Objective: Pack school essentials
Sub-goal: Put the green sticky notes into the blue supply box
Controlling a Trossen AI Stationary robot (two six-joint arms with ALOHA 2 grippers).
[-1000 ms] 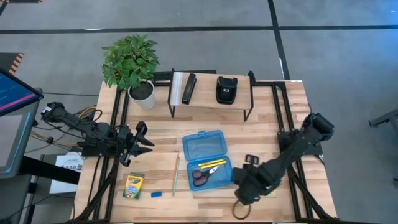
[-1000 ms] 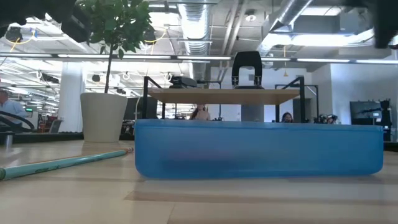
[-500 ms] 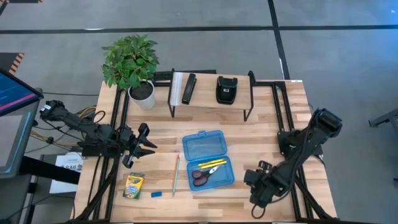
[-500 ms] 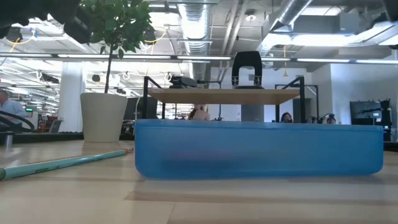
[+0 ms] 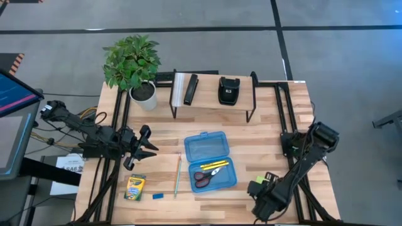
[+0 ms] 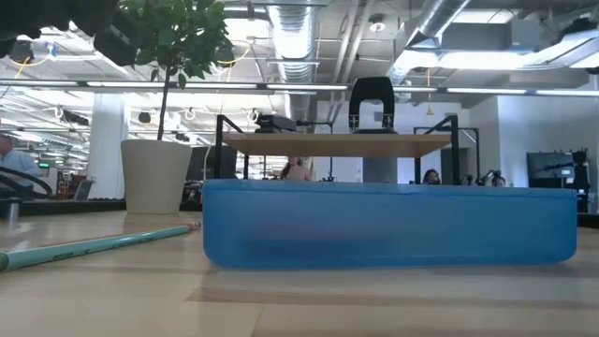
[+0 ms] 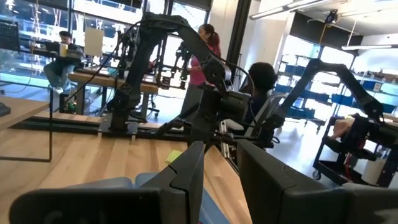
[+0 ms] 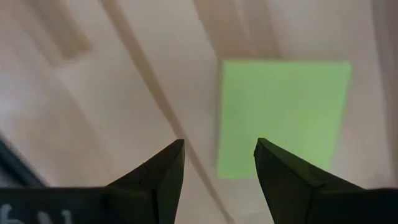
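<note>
My right gripper (image 8: 219, 163), jaws apart and empty, hovers over the flat lime-green sticky-note pad (image 8: 281, 117), four o'clock of the blue translucent plastic case (image 5: 209, 159).

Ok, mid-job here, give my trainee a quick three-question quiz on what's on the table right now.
1. True or false: the red-handled scissors lie inside the open blue case.
2. Which gripper hangs over the lime-green sticky-note pad? A) left gripper B) right gripper
3. What lies between the crayon box and the case?

Key: 1 true. 2 B, fingers apart, pad not gripped. 3 the pencils, on the table, with the blue eraser beside them.
</note>
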